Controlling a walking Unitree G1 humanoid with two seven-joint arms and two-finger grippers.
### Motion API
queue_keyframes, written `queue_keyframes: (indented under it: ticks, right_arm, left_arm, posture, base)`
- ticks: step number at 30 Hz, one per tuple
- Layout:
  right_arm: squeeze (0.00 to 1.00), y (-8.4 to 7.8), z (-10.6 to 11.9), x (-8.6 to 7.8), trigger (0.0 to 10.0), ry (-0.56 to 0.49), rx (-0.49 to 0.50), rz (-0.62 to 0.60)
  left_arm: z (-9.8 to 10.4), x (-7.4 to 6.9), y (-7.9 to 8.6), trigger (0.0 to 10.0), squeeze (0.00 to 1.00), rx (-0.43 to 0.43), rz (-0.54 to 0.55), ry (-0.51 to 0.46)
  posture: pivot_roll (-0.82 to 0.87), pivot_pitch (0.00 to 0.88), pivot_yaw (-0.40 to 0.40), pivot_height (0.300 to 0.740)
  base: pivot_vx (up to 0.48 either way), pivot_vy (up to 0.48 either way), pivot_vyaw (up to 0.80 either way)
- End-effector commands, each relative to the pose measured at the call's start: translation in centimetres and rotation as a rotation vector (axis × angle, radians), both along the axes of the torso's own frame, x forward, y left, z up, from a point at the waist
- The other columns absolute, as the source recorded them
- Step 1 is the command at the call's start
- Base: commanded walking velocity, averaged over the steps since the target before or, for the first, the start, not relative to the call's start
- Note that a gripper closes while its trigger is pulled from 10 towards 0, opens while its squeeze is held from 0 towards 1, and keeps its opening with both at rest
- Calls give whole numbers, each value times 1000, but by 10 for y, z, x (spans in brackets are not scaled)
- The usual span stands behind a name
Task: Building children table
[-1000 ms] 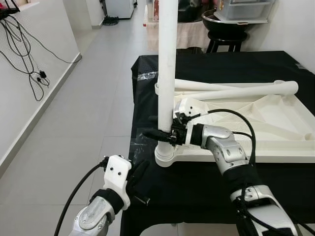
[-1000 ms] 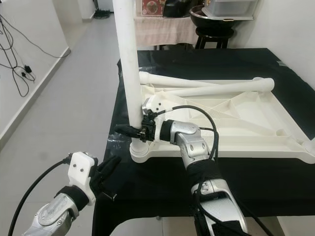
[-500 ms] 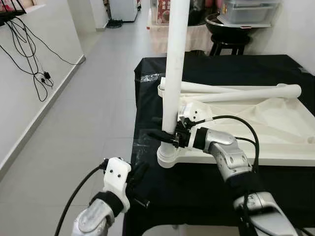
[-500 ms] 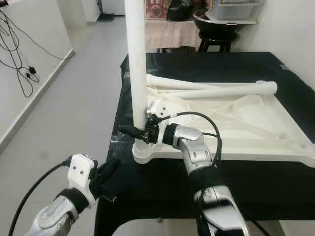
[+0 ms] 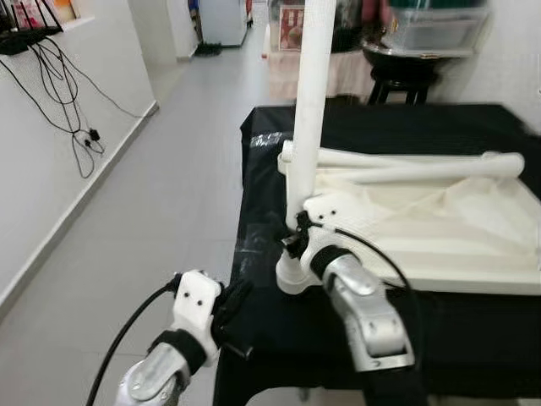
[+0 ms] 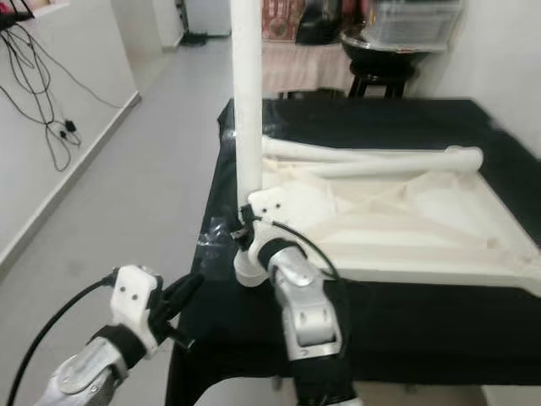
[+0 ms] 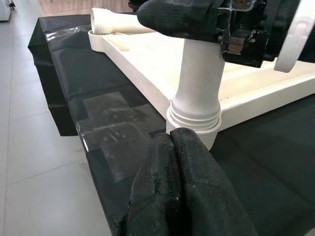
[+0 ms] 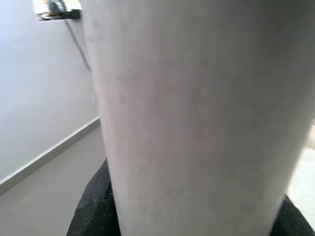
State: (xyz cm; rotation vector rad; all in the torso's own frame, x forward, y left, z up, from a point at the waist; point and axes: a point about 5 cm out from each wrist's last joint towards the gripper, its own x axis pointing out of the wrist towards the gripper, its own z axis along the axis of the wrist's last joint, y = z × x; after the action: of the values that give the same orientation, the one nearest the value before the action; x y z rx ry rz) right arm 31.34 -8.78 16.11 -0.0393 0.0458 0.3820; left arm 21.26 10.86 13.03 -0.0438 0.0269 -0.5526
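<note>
white plastic children's table top [image 5: 439, 224] lies upside down on a surface draped in black cloth [image 5: 355, 127], its ribbed underside facing up, with a raised rim all round and diagonal stiffening ridges running inward. one round white leg [image 5: 309, 118] stands upright in the corner socket [image 5: 292, 275] nearest the robot's left, rising out of frame; its foot widens into a ringed collar where it meets the socket. two more white legs [image 5: 423, 167] lie loose across the far part of the upturned top, crossing each other, one with a threaded end showing in the left wrist view. the right gripper [image 5: 295, 241] is clamped round the standing leg low down, just above the socket, its black fingers [image 8: 93, 211] wrapping the tube on both sides. the left gripper [image 5: 232, 311] hangs off the cloth's near corner, apart from the table, its two black fingers [image 7: 187, 182] pressed together on nothing. grey tiled floor [image 5: 169, 186] runs along the robot's left, with cables [image 5: 80, 127] dangling on the white wall.
</note>
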Motion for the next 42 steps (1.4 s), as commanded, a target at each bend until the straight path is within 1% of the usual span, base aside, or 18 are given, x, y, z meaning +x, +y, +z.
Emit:
queue_keyframes:
  ticks: [1,2,3,5,7,11,12,14,15,16,19,20,24,25,27,28,36,42]
  right_arm:
    - [0,-14,-33,-3,10000,179,-51,-99]
    - [0,-5,-27,-7,10000,170,-2,-35]
    - [1000,-1,-19,-7,10000,146,32,9]
    - [1000,0,-13,-5,10000,124,53,43]
    - [1000,5,5,2,10000,64,117,220]
    - [1000,6,13,4,10000,47,121,344]
    - [0,6,15,4,10000,49,105,406]
    - [0,4,12,6,10000,80,66,472]
    - [0,-1,4,9,10000,108,-47,564]
    - [0,-5,0,13,10000,130,-81,608]
    - [0,-7,-1,16,10000,141,-96,630]
    - [0,-11,-1,29,10000,146,-112,628]
    - [0,-14,1,38,10000,148,-84,634]
    - [0,-14,3,39,6235,142,-63,655]
    - [0,-15,4,39,6235,137,-50,673]
    - [0,-16,6,39,0,134,-30,696]
    - [0,-23,11,35,0,111,-8,835]
    - [0,-26,7,35,0,111,-5,835]
  left_arm:
    - [-1,0,2,10000,0,5,8,6]
    - [-1,0,2,10000,0,4,13,5]
    - [-1,1,1,10000,0,3,10,5]
    - [-1,1,1,10000,0,2,7,6]
    - [-1,2,0,10000,0,0,3,7]
    - [-2,2,0,10000,0,0,2,8]
    - [-2,2,0,10000,0,0,1,8]
    - [-2,2,-1,10000,0,-2,1,8]
    - [-2,3,-1,10000,0,-3,1,7]
    - [-2,3,-1,10000,0,-4,1,7]
    - [-2,3,-1,10000,0,-4,2,7]
    - [-2,3,-2,10000,0,-4,2,7]
    - [-2,2,-2,10000,0,-4,2,7]
    - [-2,2,-3,10000,0,-4,3,6]
    - [-2,2,-3,10000,0,-4,4,6]
    - [-2,2,-3,10000,0,-5,5,5]
    - [-2,1,-4,10000,0,-10,7,5]
    - [-2,1,-5,10000,0,-13,4,7]
  posture:
    - [21,75,11,740]
    - [19,75,15,740]
    - [16,73,14,740]
    - [16,73,14,740]
    - [13,69,16,740]
    - [12,66,17,740]
    - [12,66,17,740]
    - [14,66,14,740]
    - [13,62,16,740]
    - [16,61,15,740]
    - [16,61,15,740]
    - [25,60,9,740]
    - [27,62,7,740]
    - [30,65,3,740]
    - [30,65,3,740]
    - [27,67,-1,740]
    - [15,68,-1,740]
    - [4,69,5,740]
  base:
    - [0,0,0]
    - [0,0,0]
    - [0,0,0]
    - [0,0,0]
    - [0,0,0]
    - [0,0,0]
    - [0,0,0]
    - [0,0,0]
    - [0,0,0]
    - [0,0,0]
    - [0,0,0]
    - [0,0,0]
    - [0,0,0]
    - [0,0,0]
    - [0,0,0]
    - [0,0,0]
    - [0,0,0]
    - [0,0,0]
